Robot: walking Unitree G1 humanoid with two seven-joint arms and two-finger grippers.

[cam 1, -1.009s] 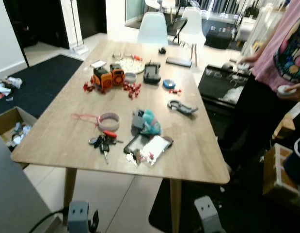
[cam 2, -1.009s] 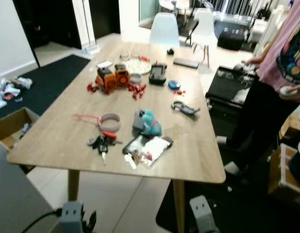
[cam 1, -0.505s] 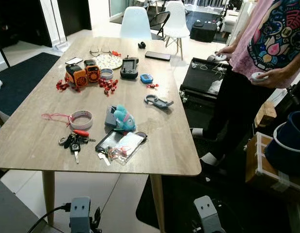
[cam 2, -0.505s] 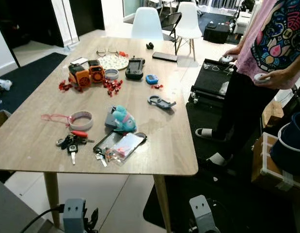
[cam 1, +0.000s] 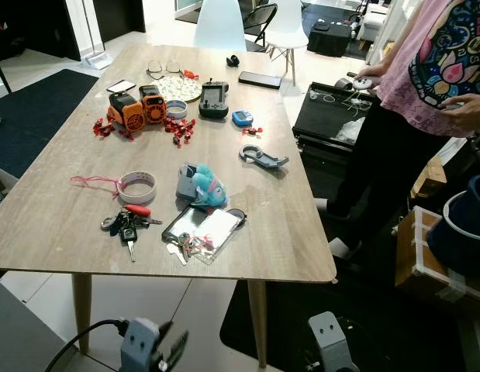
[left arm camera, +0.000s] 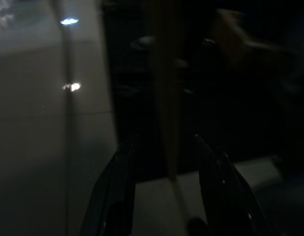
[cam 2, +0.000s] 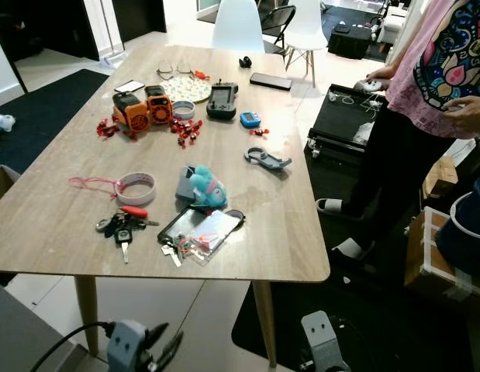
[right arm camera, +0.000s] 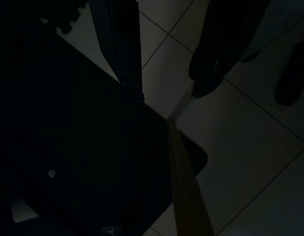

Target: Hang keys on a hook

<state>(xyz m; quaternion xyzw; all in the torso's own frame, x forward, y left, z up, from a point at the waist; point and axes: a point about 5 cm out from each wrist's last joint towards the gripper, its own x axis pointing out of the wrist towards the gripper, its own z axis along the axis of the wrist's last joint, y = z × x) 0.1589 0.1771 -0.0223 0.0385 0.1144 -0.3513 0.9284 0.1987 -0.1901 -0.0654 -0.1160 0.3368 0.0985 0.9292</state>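
Left eye view has the keys (cam 1: 125, 228) lying on the wooden table (cam 1: 53, 225) near its front edge, just beside a roll of tape (cam 1: 137, 187) and a clear pouch (cam 1: 204, 232). Both arms hang low below the table: the left gripper (left arm camera: 164, 147) has its fingers spread apart, and the right gripper (right arm camera: 164, 91) is spread too. A person (cam 1: 426, 85) stands at the table's right side.

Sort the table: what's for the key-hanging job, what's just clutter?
Job:
- bunch of keys, near the table's front edge
- left gripper, open, low below the table

Clutter:
- tape roll
- teal plush toy
- orange toy robots
- clear pouch
- black handheld controller
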